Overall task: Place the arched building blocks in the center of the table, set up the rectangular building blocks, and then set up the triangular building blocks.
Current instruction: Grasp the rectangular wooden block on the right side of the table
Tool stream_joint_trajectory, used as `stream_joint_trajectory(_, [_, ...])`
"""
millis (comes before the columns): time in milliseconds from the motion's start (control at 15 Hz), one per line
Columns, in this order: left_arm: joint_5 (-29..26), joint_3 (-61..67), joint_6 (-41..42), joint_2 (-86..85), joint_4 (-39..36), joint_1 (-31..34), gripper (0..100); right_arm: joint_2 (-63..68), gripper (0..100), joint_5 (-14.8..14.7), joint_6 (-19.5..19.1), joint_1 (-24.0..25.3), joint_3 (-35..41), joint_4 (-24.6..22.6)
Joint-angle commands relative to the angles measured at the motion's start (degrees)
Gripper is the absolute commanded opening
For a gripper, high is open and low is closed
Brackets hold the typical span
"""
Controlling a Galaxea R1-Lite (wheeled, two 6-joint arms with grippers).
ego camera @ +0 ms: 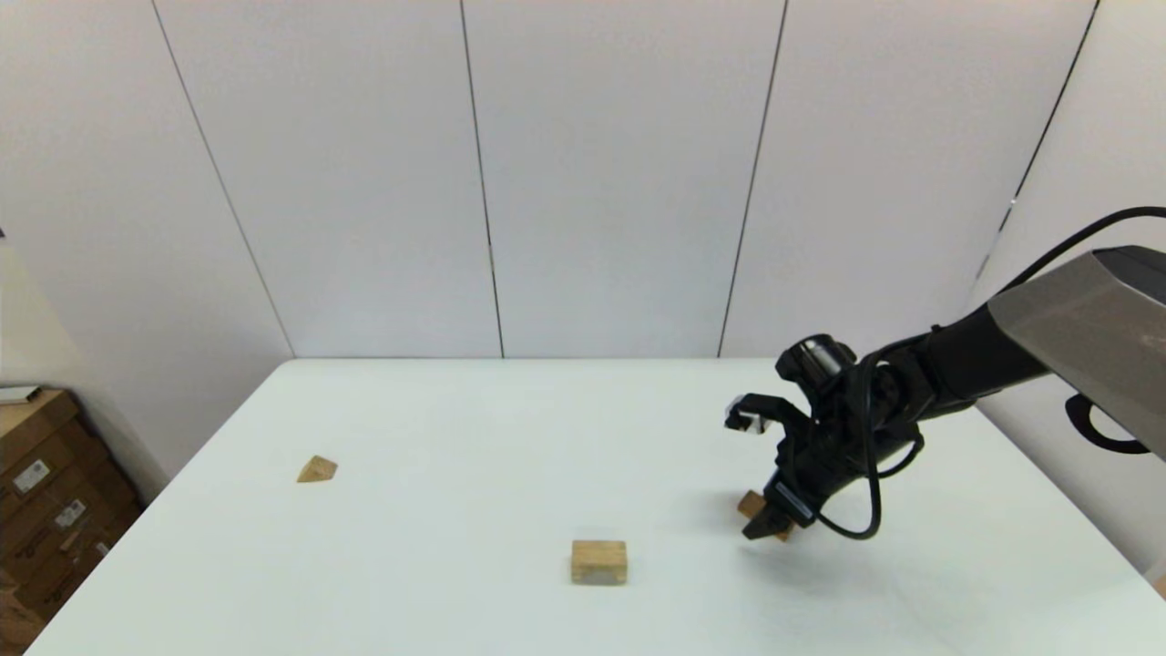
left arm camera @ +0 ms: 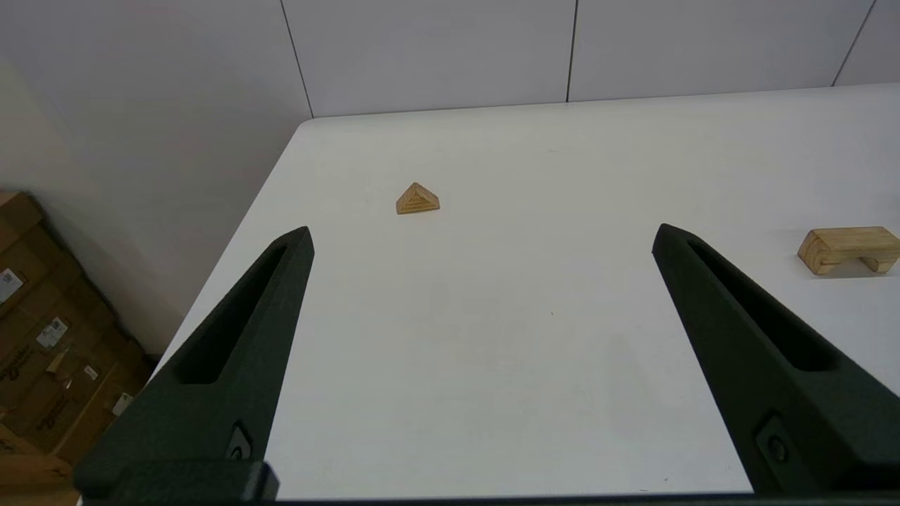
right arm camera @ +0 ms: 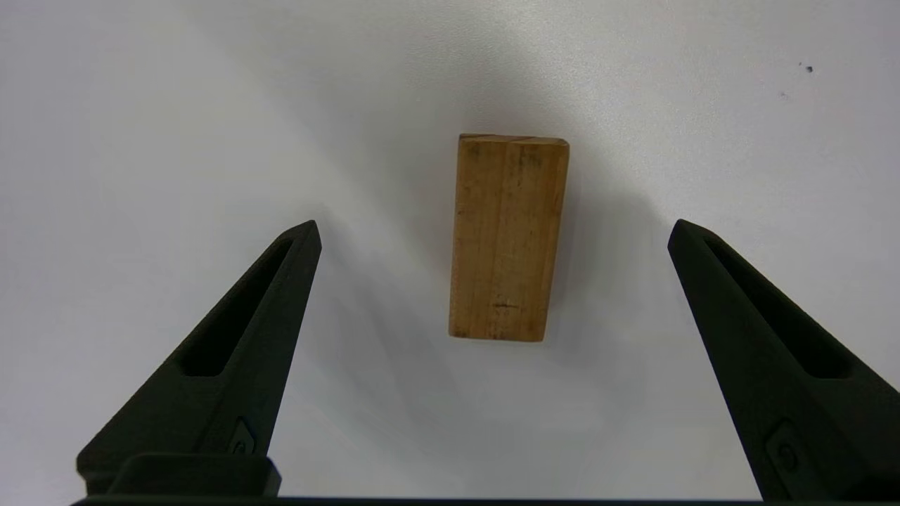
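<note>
Cardboard boxes point(ego camera: 55, 510) sit off the counter's point(ego camera: 437, 428) left edge. My left jaws point(left arm camera: 481, 235), spread and empty, hang well back from the triangular block point(ego camera: 316, 469). The arched block point(ego camera: 598, 561) stands centre front, cutout down. Rightward, my right jaws point(right arm camera: 492, 228) are spread over the rectangular block point(right arm camera: 508, 237) lying flat. I judge I should lower squarely, close across its narrow width, then carry it clear of the arch before setting it on top.
</note>
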State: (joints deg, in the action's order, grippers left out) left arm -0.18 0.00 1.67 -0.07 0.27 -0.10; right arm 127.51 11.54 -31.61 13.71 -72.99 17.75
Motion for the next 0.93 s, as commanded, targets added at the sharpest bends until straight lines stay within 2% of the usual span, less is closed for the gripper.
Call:
stream_joint_trajectory(67, [0.01,0.00,0.00,0.07,0.00,0.01,100,1.07,100,0.14,-0.91,0.08,-0.84,1.59])
stream_joint_trajectory(267, [0.01,0.00,0.00,0.07,0.08,0.10,100,1.51,100,0.06,-1.52,0.17,-2.16,3.34])
stream_joint_trajectory(733, [0.01,0.00,0.00,0.07,0.08,0.01,100,2.56,100,-0.12,-1.88,0.79,-2.95,3.34])
stream_joint_trajectory(933, [0.01,0.00,0.00,0.07,0.00,0.01,100,2.92,100,-2.93,-2.32,0.88,-3.04,3.34])
